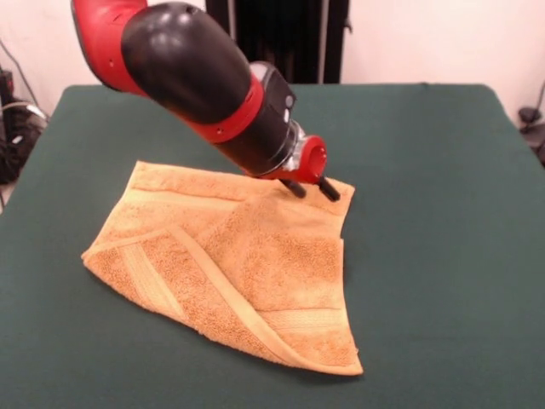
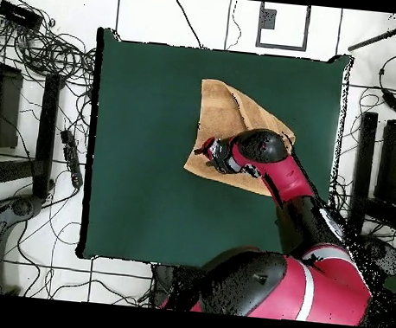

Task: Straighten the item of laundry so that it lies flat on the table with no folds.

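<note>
The golden-orange towel (image 1: 255, 264) lies on the green table (image 1: 426, 170), left of the middle in the front view. It is folded: a flap lies over it along a diagonal, with a woven band running down to the near right corner. My gripper (image 1: 311, 189) is at the towel's far right corner. Its two black fingers (image 1: 329, 191) are spread apart, with their tips down at the towel's edge. In the overhead view the gripper (image 2: 204, 151) is over the towel's (image 2: 228, 109) lower left corner, and the arm hides part of the cloth. No white tag shows.
The red and black arm (image 1: 196, 77) reaches over the towel's far side from the top left of the front view. Cables and black equipment (image 2: 38, 51) lie on the floor around the table (image 2: 142, 148). A dark stand (image 1: 281, 34) is behind the table's far edge.
</note>
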Available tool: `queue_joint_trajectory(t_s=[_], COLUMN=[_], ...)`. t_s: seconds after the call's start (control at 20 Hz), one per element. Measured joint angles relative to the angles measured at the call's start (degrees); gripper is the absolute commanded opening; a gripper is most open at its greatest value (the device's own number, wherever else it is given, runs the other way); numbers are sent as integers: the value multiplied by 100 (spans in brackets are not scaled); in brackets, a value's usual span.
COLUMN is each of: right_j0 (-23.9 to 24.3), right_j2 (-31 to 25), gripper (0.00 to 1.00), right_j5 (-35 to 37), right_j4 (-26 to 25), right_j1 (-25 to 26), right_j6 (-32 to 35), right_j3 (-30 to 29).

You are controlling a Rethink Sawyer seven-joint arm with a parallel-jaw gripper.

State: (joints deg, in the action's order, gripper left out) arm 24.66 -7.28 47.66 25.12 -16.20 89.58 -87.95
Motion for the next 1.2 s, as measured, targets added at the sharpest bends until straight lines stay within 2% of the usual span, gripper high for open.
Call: queue_joint_trajectory(t_s=[0.35,0.8,1.2], right_j0=[179,964,1311], right_j2=[-82,-796,-1230], gripper=[100,100,100], right_j5=[12,86,77], right_j4=[51,418,538], right_j1=[207,522,752], right_j6=[1,1,0], right_j3=[-1,-167,-294])
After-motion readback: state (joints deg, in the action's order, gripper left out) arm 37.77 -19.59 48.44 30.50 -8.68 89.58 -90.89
